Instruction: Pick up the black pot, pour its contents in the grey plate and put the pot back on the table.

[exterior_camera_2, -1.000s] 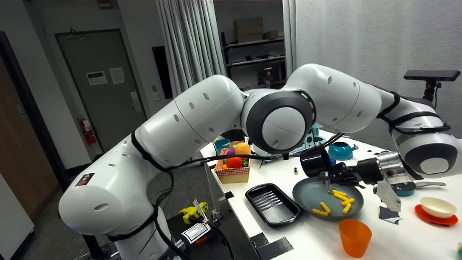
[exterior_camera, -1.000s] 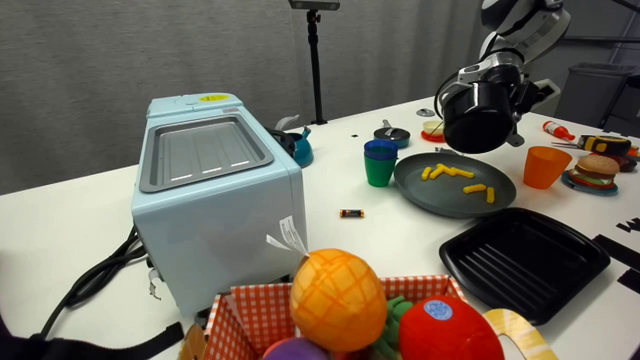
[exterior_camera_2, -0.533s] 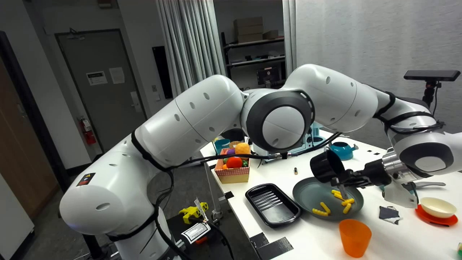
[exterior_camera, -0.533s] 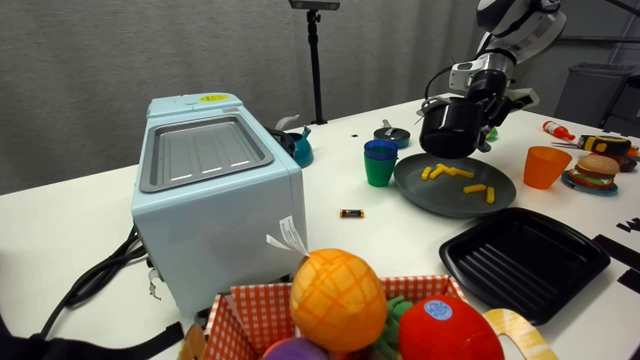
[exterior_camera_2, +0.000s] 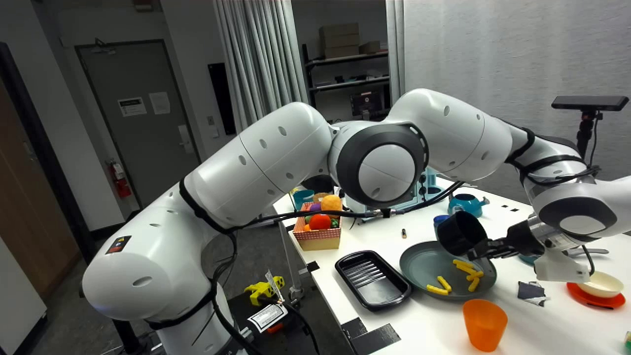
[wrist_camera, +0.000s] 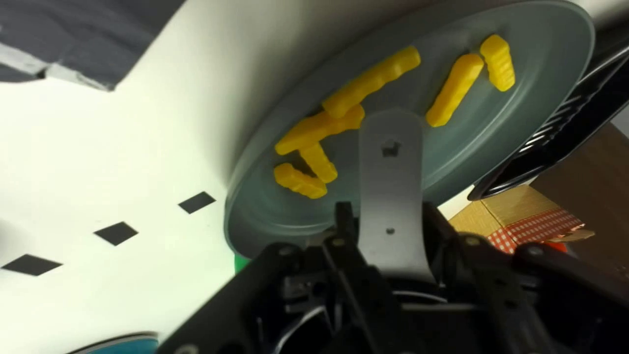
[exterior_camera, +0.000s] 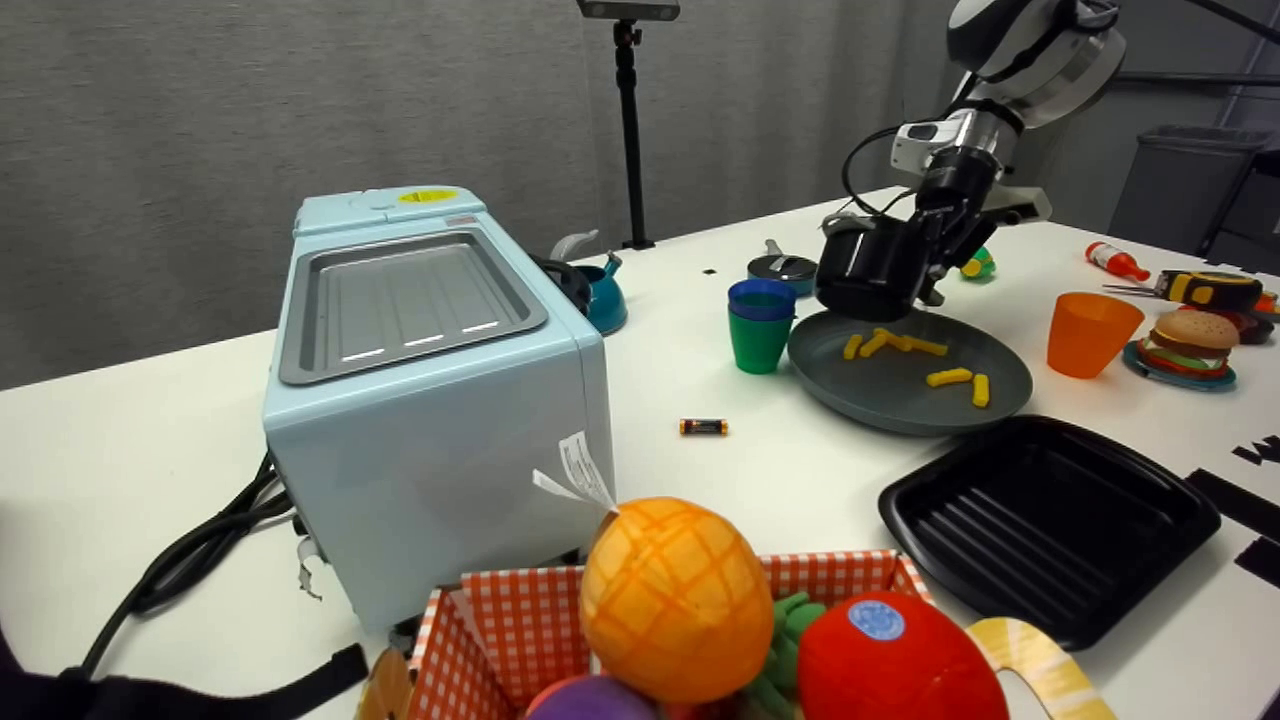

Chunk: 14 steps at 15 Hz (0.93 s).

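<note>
1. Grey plate (exterior_camera: 880, 396): wide, shallow, flat on the white tabletop (exterior_camera: 755, 480).
2. Six yellow sticks (wrist_camera: 372, 82): ridged, lying in the plate; four bunched, two just beside each other.
3. Black pot (exterior_camera: 868, 270): glossy, tilted, raised off the tabletop.

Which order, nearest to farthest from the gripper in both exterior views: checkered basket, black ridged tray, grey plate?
1. Grey plate: below the gripper, which holds the black pot.
2. Black ridged tray: beside the plate.
3. Checkered basket: farthest, left of the tray in both exterior views.
</note>
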Motion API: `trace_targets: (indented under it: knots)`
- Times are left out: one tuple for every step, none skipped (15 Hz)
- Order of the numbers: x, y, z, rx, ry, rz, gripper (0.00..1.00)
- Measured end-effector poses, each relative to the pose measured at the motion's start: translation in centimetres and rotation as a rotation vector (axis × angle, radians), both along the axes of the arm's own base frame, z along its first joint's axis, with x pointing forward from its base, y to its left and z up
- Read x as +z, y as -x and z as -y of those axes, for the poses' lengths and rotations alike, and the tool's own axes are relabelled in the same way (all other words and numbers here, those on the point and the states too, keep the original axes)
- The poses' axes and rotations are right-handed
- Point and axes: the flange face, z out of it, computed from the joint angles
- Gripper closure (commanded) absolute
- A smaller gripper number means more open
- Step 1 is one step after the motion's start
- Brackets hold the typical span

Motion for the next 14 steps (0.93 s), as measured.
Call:
trace_targets:
  knots:
    - [0.0,-0.1,0.0,-0.001,0.006,0.01,0.88]
    - [-0.1,-0.2,0.1,-0.002,0.01,0.017,0.88]
    - [-0.2,-0.2,0.1,-0.005,0.014,0.024,0.88]
    - [-0.2,-0.3,0.1,-0.009,0.017,0.032,0.88]
    - [-0.3,-0.4,0.1,-0.015,0.022,0.043,0.88]
    - [-0.4,-0.6,0.1,-0.024,0.028,0.056,0.88]
    - [-0.1,-1.0,-0.5,-0.037,0.023,0.077,0.88]
    - [1.3,-1.7,-1.4,-0.046,0.017,0.107,0.88]
    - [3.1,-2.5,-2.8,-0.049,0.014,0.139,0.88]
    - [5.1,-3.2,-4.4,-0.05,0.015,0.168,0.88]
    - [7.3,-3.9,-6.1,-0.05,0.015,0.193,0.88]
    - [9.4,-4.4,-7.7,-0.048,0.015,0.215,0.88]
    - [11.6,-4.8,-9.5,-0.045,0.017,0.234,0.88]
    - [13.7,-5.1,-11.4,-0.042,0.016,0.251,0.88]
